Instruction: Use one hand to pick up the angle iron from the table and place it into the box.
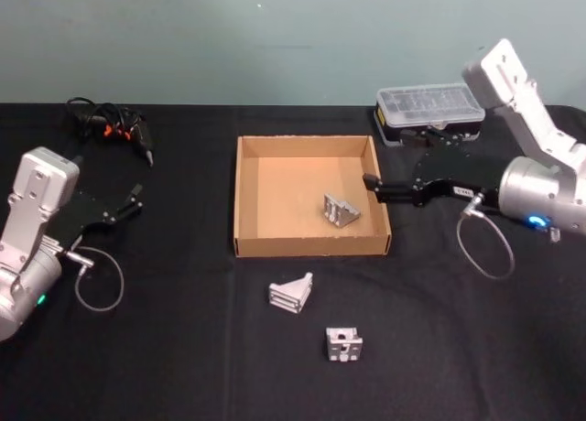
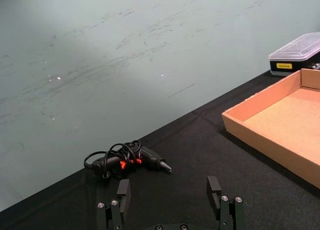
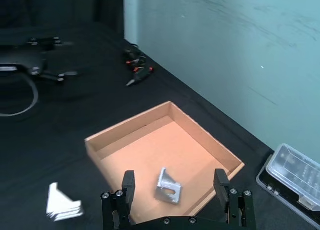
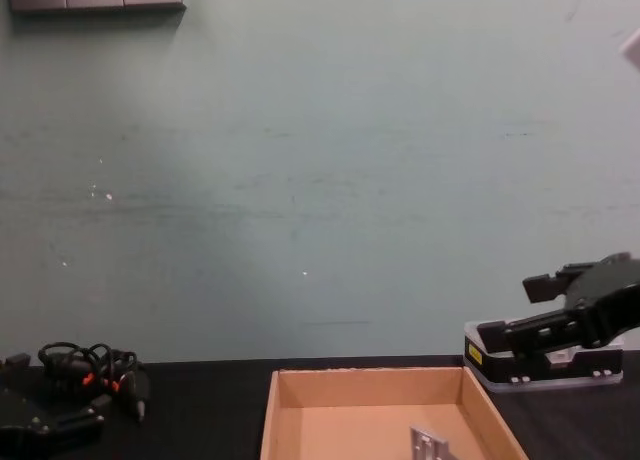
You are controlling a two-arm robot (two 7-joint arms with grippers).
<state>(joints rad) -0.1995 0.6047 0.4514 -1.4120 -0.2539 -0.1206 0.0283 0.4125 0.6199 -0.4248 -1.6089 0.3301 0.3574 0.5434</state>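
A tan box (image 1: 311,247) sits mid-table, and one silver angle iron (image 1: 341,210) lies inside near its right wall. Two more angle irons (image 1: 291,291) (image 1: 343,343) rest on the black table (image 1: 183,348) in front of the box. My right gripper (image 1: 396,165) hovers open over the box's right wall, holding nothing. In the right wrist view its open gripper (image 3: 174,176) is above the boxed angle iron (image 3: 167,188). The chest view shows the same gripper (image 4: 520,310) to the right of the box (image 4: 370,380). At the far left my left gripper (image 1: 130,203) (image 2: 168,187) is parked open.
A clear-lidded plastic case (image 1: 430,105) stands behind the right gripper at the back right. A black cable bundle with red marks (image 1: 110,124) lies at the back left. A grey-green wall runs behind the table.
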